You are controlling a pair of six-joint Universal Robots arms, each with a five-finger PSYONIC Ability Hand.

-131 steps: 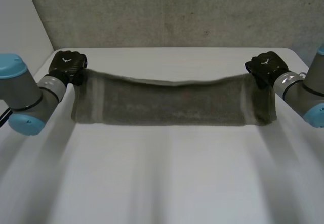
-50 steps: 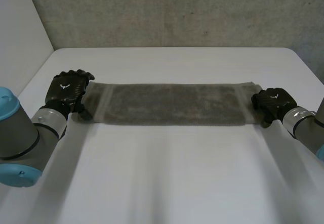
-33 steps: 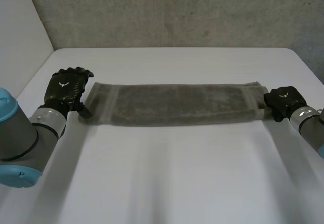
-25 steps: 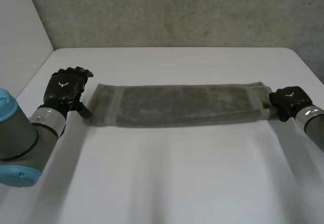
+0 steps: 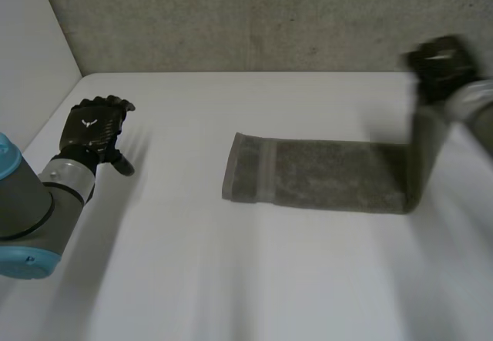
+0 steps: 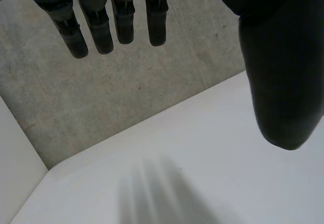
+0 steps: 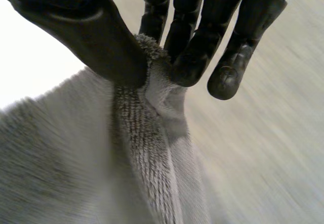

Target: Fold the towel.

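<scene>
- Right black hand (image 5: 439, 62), raised near the table's far right corner, pinches one short end of the grey-green terry towel (image 5: 323, 183) between thumb (image 7: 86, 27) and fingers. From its wrist view the bite takes only the thick hem, close to its very edge.
- From that pinch the towel drops steeply to the white table (image 5: 254, 279). The rest of it lies flat as a long band right of the middle, its free short end pointing toward the other arm.
- Left black hand (image 5: 94, 125) hangs by the table's left side, well apart from the towel, its fingers (image 6: 101, 27) straight and holding nothing.
- To my eye the grip is the weak spot. It is so shallow that any drag of the band on the table could pull the hem out and drop the end short of a fold.
- Nothing pins the free end, so the whole band may slide after the raised hand instead of doubling over.
- The hem bunches around the pinch, so the end could land skewed or creased when laid down.
- There is plenty of bare table between the free end and the left hand, and along the whole near side.
- It is tighter by the rough grey concrete wall (image 5: 254, 18) behind the far edge, and at the table's right edge close to the raised hand.
</scene>
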